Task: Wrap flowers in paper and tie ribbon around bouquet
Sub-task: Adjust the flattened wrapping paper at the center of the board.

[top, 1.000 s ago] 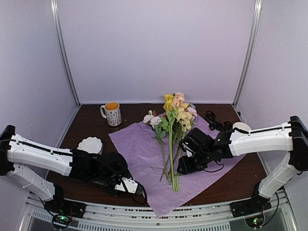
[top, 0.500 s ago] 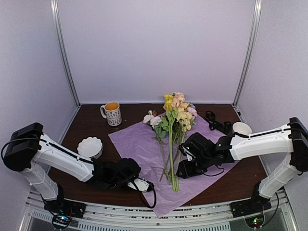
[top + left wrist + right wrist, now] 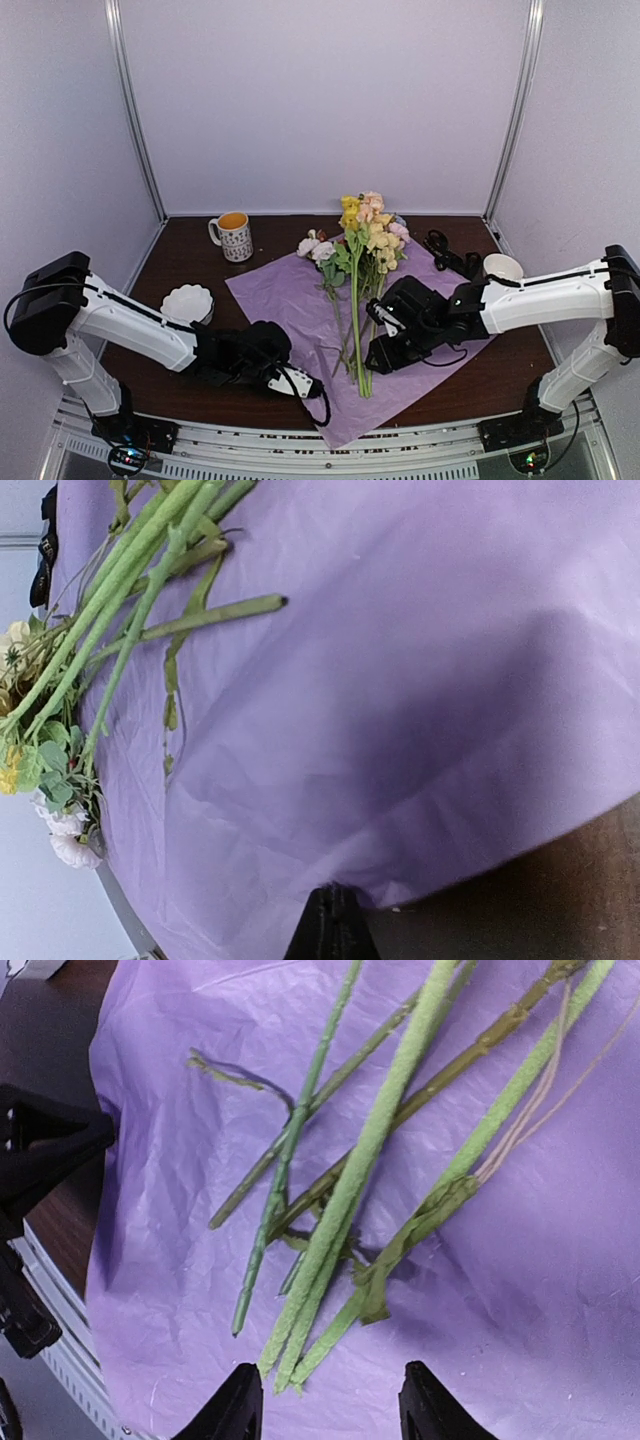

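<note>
The light purple paper [image 3: 285, 300] lies flat on the dark table, and the flowers [image 3: 362, 235] rest on it with blooms at the back and green stems [image 3: 350, 1180] pointing toward me. My left gripper [image 3: 303, 384] sits low at the paper's near-left edge. In the left wrist view its jaws [image 3: 335, 910] are shut on that edge of the paper [image 3: 400, 680], which puckers there. My right gripper [image 3: 378, 352] hovers over the stem ends, open [image 3: 330, 1400], with nothing between its fingers. The black ribbon [image 3: 440, 250] lies looped at the back right, partly on the paper.
A patterned mug [image 3: 234, 235] stands at the back left. A white scalloped bowl [image 3: 187, 302] sits left of the paper, close to my left arm. A small white cup [image 3: 502, 266] is at the right beside the ribbon. White walls enclose the table.
My left arm has swung right to the paper's near-left edge and its jaws have shut on the paper. The right gripper has shifted slightly over the stems and stays open.
</note>
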{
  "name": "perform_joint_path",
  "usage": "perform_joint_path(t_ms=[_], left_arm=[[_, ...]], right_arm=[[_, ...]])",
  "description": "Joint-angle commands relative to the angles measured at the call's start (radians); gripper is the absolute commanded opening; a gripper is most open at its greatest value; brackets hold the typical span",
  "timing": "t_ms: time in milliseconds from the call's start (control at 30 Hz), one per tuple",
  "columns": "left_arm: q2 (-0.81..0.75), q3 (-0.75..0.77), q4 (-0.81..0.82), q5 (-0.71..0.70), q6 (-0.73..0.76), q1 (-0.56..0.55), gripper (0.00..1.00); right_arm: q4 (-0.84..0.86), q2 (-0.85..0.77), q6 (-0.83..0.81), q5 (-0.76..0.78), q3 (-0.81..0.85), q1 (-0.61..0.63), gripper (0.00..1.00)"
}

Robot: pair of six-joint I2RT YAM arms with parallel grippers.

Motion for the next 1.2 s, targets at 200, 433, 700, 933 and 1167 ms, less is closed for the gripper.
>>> perform_joint_path(t_ms=[200,433,700,933,1167], left_arm=[[-0.023,0.050,-0.031,0.087,-0.061,0.047,0.00],[-0.034,0.057,-0.035,0.098,-0.095,0.066,0.00],[-0.188,0.022,0.011,0.036,-0.253,0.098,0.35],[-0.406,-0.015,0.050,-0.106,-0.365,0.116,0.78],[-0.677,-0.109,0.243,-0.102,-0.546,0.132,0.98]], right_arm=[[0.026,-0.094,-0.322,0.296,0.008,0.359,0.50],[0.150,0.023,-0.567,0.327,0.022,0.542,0.57],[0.033,0.169,-0.714,0.289,0.097,0.543,0.62],[0.035,0.180,-0.757,0.216,0.065,0.544,0.64],[0.003,0.237,-0.804,0.233,0.116,0.543,0.62]])
